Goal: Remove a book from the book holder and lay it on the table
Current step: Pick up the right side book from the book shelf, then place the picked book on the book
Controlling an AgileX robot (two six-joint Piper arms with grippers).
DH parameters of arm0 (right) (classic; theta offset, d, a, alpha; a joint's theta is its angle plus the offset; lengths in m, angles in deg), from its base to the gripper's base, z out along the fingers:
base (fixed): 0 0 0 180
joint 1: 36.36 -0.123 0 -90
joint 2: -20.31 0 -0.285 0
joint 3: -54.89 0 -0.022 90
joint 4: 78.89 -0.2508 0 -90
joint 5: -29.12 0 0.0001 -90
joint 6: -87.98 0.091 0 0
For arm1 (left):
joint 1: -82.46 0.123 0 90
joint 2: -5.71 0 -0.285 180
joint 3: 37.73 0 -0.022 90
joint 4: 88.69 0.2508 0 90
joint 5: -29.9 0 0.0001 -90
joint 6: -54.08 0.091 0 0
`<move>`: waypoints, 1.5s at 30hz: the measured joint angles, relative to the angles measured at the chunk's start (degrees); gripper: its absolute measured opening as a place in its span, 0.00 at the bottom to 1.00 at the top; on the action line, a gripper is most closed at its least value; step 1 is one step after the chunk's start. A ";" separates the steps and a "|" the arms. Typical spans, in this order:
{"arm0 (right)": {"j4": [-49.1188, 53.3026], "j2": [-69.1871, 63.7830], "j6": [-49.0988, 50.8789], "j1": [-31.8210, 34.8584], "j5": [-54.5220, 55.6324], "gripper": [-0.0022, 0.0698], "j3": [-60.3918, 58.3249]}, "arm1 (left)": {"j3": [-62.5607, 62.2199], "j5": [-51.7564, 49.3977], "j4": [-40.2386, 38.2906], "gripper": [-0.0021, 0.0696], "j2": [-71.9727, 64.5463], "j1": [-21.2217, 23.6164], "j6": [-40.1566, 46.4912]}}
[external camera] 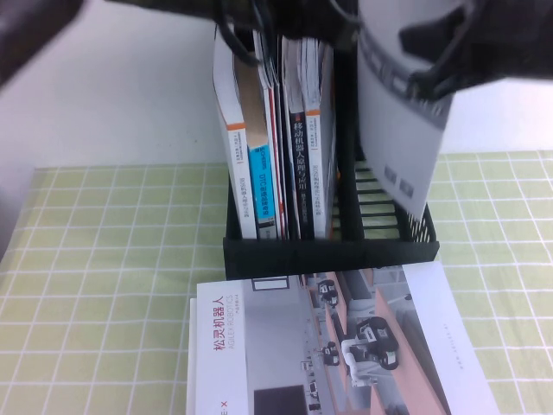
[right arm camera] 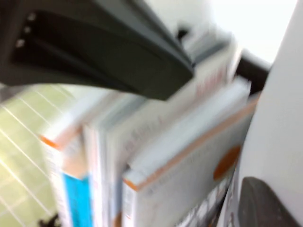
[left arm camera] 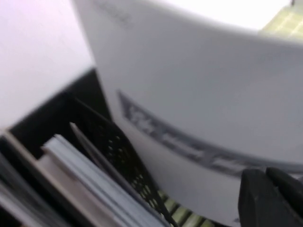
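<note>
The book point(external camera: 399, 130) hangs tilted above the right compartment of the black book holder point(external camera: 328, 255), its grey back and strip of small pictures facing me. Its lower corner is still inside the compartment. My right gripper point(external camera: 428, 76) is shut on the book's upper right edge. In the right wrist view one finger point(right arm camera: 265, 205) lies against the book's pale face point(right arm camera: 284, 118). My left gripper point(left arm camera: 266, 176) is shut, close to the book's grey back point(left arm camera: 199, 94), above the holder; I see nothing between its fingers. The table point(external camera: 104, 259) has a pale green checked cloth.
Several upright books point(external camera: 272, 138) with white, blue and orange spines fill the holder's left compartments. A same-titled book with a photo cover point(external camera: 337, 346) lies flat on the table just in front of the holder. My left arm point(external camera: 34, 35) crosses the top of the high view.
</note>
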 joint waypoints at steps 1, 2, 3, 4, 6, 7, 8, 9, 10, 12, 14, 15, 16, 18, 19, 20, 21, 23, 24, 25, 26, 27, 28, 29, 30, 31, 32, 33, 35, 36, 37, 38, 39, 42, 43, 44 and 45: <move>0.12 2.12 0.01 0.00 -2.07 0.05 0.86 | 0.00 -0.29 1.40 0.03 1.68 0.00 -1.58; 0.36 3.75 0.01 0.00 -3.98 0.05 1.83 | 0.00 -0.79 2.49 0.03 2.94 0.00 -2.78; 0.45 5.75 -0.15 0.00 -6.65 0.05 2.84 | 0.00 -1.39 3.77 0.03 4.51 0.00 -4.09; 0.45 7.58 -0.30 0.00 -9.54 0.05 3.81 | 0.00 -2.15 4.95 0.03 6.01 0.00 -5.22; 0.45 10.81 -0.72 0.00 -15.93 0.05 5.61 | 0.00 -3.62 6.83 0.03 8.51 0.00 -6.95; 0.45 12.14 -0.88 0.00 -19.32 0.05 6.71 | 0.00 -4.54 7.81 0.03 9.85 0.00 -7.71; 0.19 13.03 -1.24 0.00 -22.22 0.05 7.66 | 0.00 -5.32 8.50 0.03 10.87 0.00 -8.42; -0.54 13.94 -1.81 0.00 -26.09 0.05 8.92 | 0.00 -6.27 9.67 0.03 12.10 0.00 -9.17; -1.46 14.59 -2.54 0.00 -30.03 0.05 10.26 | 0.00 -7.25 10.79 0.03 13.29 0.00 -9.93; -3.69 15.13 -4.17 0.00 -37.37 0.05 13.15 | 0.00 -9.27 12.87 0.03 15.46 0.00 -11.64; -4.76 15.19 -5.83 -0.11 -44.84 0.05 15.26 | 0.00 -11.25 14.97 0.03 17.09 0.00 -13.45; -5.01 15.19 -6.50 -0.44 -47.72 0.05 15.90 | 0.00 -12.37 15.92 0.03 17.87 0.00 -14.26; -4.91 15.08 -7.04 -0.97 -49.83 0.05 16.22 | 0.00 -13.42 16.78 0.03 18.60 0.00 -15.01; -2.91 14.33 -7.56 -2.82 -51.58 0.05 16.46 | 0.00 -15.27 18.17 0.03 19.64 0.00 -16.16; -0.61 13.79 -7.56 -4.58 -51.58 0.05 16.57 | 0.00 -16.12 18.66 0.03 20.11 0.00 -16.53; 2.39 13.26 -6.91 -6.37 -51.58 0.05 16.57 | 0.00 -16.96 19.09 0.03 20.57 0.00 -16.81; 6.36 12.54 -5.68 -9.13 -51.58 0.05 16.57 | 0.00 -17.84 19.58 0.03 20.96 0.00 -17.15; 15.62 11.01 -1.83 -15.41 -51.58 0.05 16.57 | 0.00 -19.41 20.79 0.03 21.69 0.11 -17.82; 21.40 9.98 1.02 -20.32 -51.58 0.05 16.57 | 0.00 -20.25 21.55 0.03 22.09 0.13 -18.24; 27.64 8.85 4.14 -24.56 -51.35 0.05 16.57 | 0.00 -21.11 22.17 0.03 22.32 0.13 -18.92; 32.16 7.66 6.65 -27.98 -50.94 0.05 16.57 | 0.00 -21.69 22.72 0.03 22.62 0.13 -19.38; 37.76 6.40 9.67 -32.23 -50.63 0.05 16.57 | 0.00 -22.51 23.29 0.03 22.77 0.13 -19.96; 42.97 5.07 12.64 -36.25 -50.36 0.05 16.57 | 0.00 -23.14 23.99 0.03 23.01 0.13 -20.64; 46.67 3.95 15.59 -39.26 -50.08 0.05 16.57 | 0.00 -23.74 24.68 0.03 23.12 0.13 -21.07; 50.87 2.44 18.60 -42.65 -49.81 0.05 16.57 | 0.00 -24.30 25.63 0.03 23.25 0.13 -21.66; 54.46 0.83 21.50 -45.50 -49.64 0.05 16.57 | 0.00 -24.80 26.03 0.03 23.39 0.13 -22.10; 57.16 -0.57 23.52 -47.40 -49.64 0.05 16.57 | 0.00 -25.21 26.30 0.03 23.50 0.13 -22.23; 58.93 -2.41 25.54 -49.32 -49.64 0.05 16.57 | 0.00 -25.51 26.74 0.03 23.64 0.13 -22.36; 60.28 -6.34 28.13 -51.80 -50.37 0.05 16.57 | 0.00 -25.77 27.09 0.03 23.92 0.13 -22.50; 60.64 -8.34 29.41 -52.51 -50.79 0.05 16.57 | 0.00 -25.86 27.22 0.03 24.15 0.23 -22.50; 60.65 -10.31 30.45 -52.85 -51.03 0.05 16.57 | 0.00 -25.99 27.22 0.03 24.29 0.16 -22.59; 60.90 -11.79 31.55 -52.99 -51.16 0.05 16.57 | 0.00 -25.99 27.22 0.03 24.54 0.16 -22.62; 61.37 -13.46 32.77 -53.08 -51.16 0.05 16.57 | 0.00 -25.99 27.22 0.03 24.77 0.25 -22.72; 62.14 -16.59 34.78 -53.08 -51.16 0.05 16.57 | 0.00 -25.99 27.22 0.03 25.61 0.25 -22.83; 61.91 -17.12 35.02 -53.08 -51.16 0.05 16.57 | 0.00 -25.99 27.32 0.03 25.80 0.25 -22.94; 61.50 -17.26 35.17 -53.08 -51.16 0.05 16.57 | 0.00 -25.99 27.32 0.03 26.09 0.25 -22.94; 60.34 -17.39 35.29 -53.08 -51.16 0.05 16.57 | 0.00 -25.99 27.35 0.03 26.22 0.25 -23.05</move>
